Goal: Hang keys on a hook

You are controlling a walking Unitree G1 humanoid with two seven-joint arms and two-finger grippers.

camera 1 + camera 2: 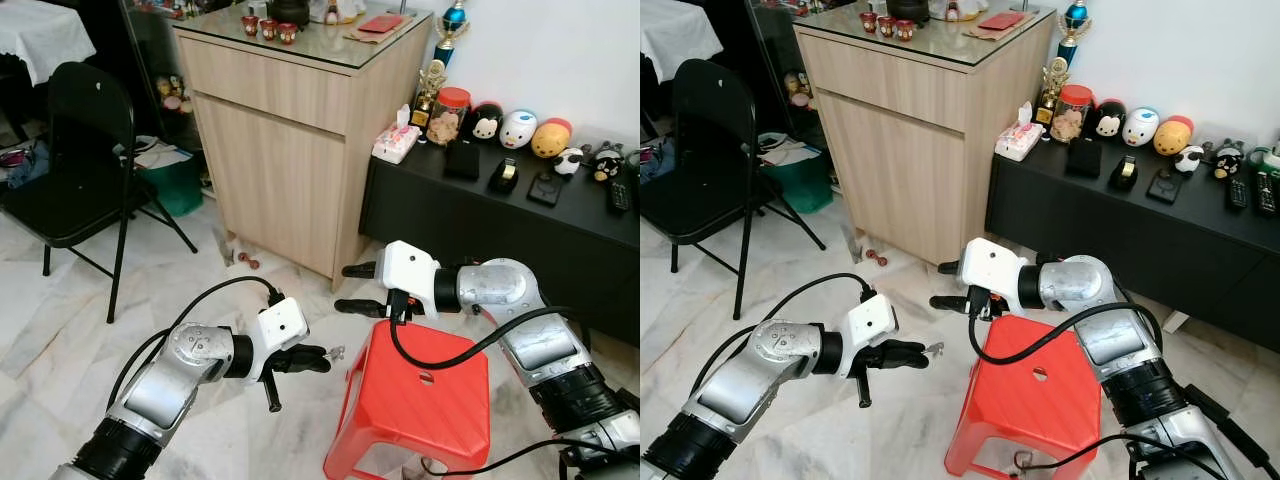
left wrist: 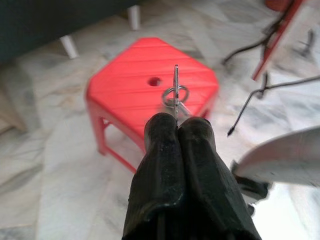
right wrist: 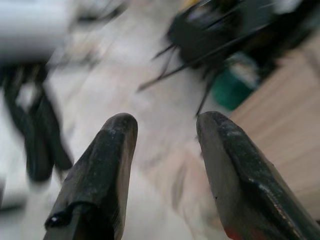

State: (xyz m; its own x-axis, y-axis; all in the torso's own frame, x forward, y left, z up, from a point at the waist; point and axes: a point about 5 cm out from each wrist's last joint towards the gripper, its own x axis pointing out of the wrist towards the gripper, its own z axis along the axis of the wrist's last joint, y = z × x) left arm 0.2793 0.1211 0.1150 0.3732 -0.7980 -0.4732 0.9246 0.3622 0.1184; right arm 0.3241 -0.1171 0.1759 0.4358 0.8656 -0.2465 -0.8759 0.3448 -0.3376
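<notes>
High over the marble floor, the left pincer is pressed closed on the keys: a thin metal blade seen edge-on and one small ring stand up from between its two black fingers. The keys hang in the air just beside the one red plastic stool, not touching it. That stool has a ribbed square top with a single round hole and splayed legs.

The right pincer hovers above the stool's far left corner, its two fingers spread apart with nothing between them; a black cable loops from its wrist across the stool top.

Behind stands one tall wooden cabinet with a glass top carrying small red cups and a dark teapot. To its right runs a low black surface lined with a tissue pack, a red-lidded jar, two trophies and a row of round toy figures. One black folding chair stands at the left, with a green bin behind it. The floor is pale veined marble tile, glossy.
</notes>
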